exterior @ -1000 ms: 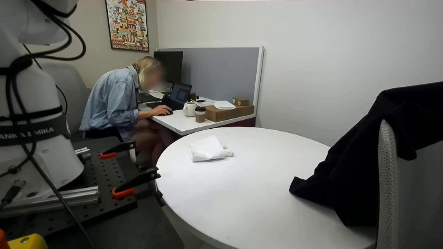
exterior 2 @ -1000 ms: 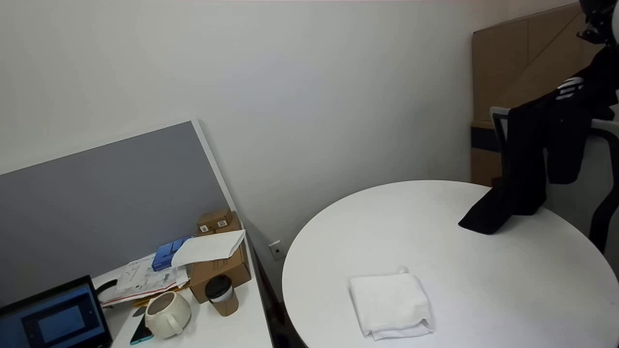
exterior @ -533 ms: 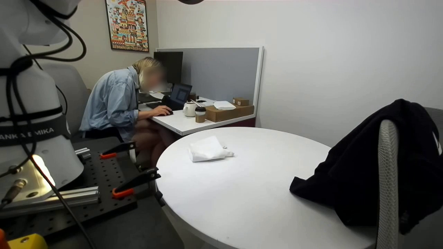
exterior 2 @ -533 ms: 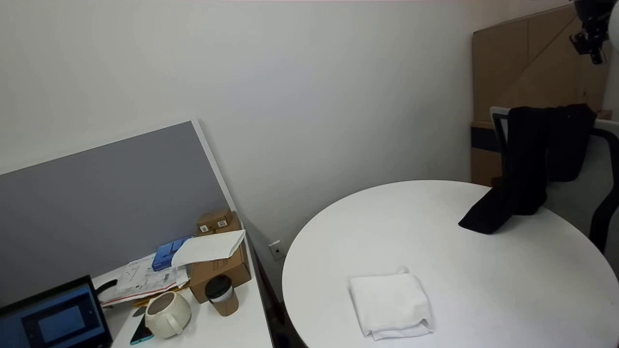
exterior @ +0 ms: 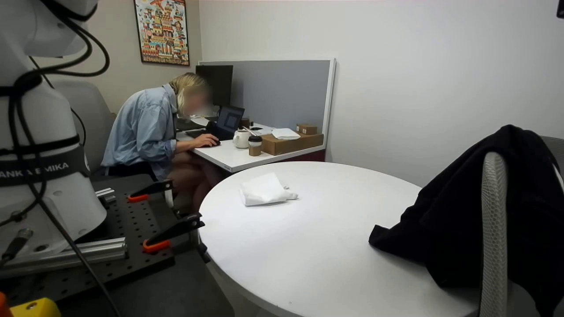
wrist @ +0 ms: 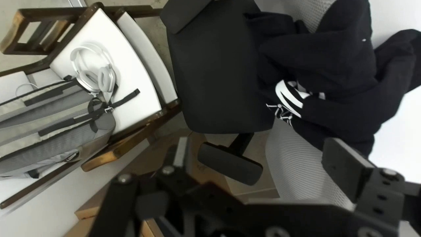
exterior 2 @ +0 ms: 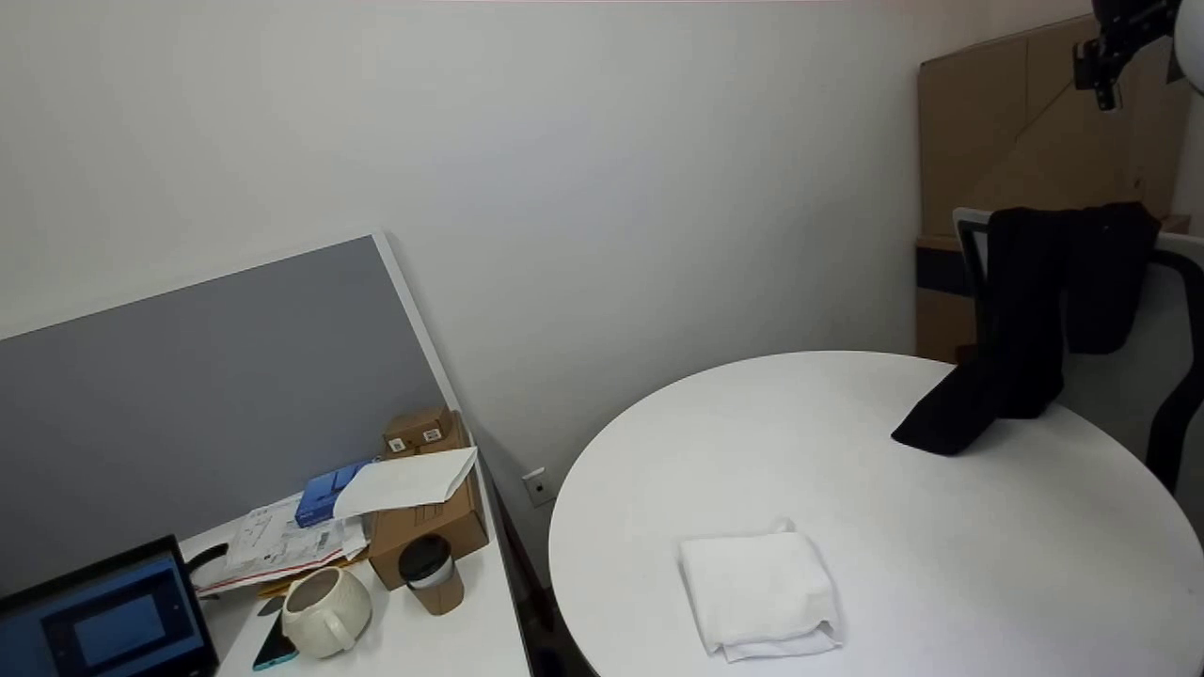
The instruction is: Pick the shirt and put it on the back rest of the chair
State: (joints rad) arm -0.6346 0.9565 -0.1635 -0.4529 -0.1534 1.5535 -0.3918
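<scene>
The black shirt (exterior: 445, 224) hangs over the back rest of the chair (exterior: 494, 229). Its table-side end lies on the round table in both exterior views. From above, the wrist view has the shirt (wrist: 322, 65), with white print, draped across the top of the grey mesh back rest (wrist: 296, 161) and down on the seat side. My gripper (wrist: 260, 151) is open, its fingers wide apart with nothing between them. In an exterior view the gripper (exterior 2: 1101, 85) hangs in the air above the shirt (exterior 2: 1025, 291), apart from it.
A folded white cloth (exterior 2: 762, 597) lies on the round white table (exterior 2: 941, 527). Large cardboard (exterior 2: 1016, 141) stands behind the chair. The wrist view includes a wooden chair with a backpack (wrist: 56, 125) and headphones (wrist: 95, 70). A person (exterior: 145, 127) sits at the desk.
A second ago the gripper held the shirt's upper part raised. It has opened and let go; the shirt has dropped over the back rest, and the gripper has moved off above it.
</scene>
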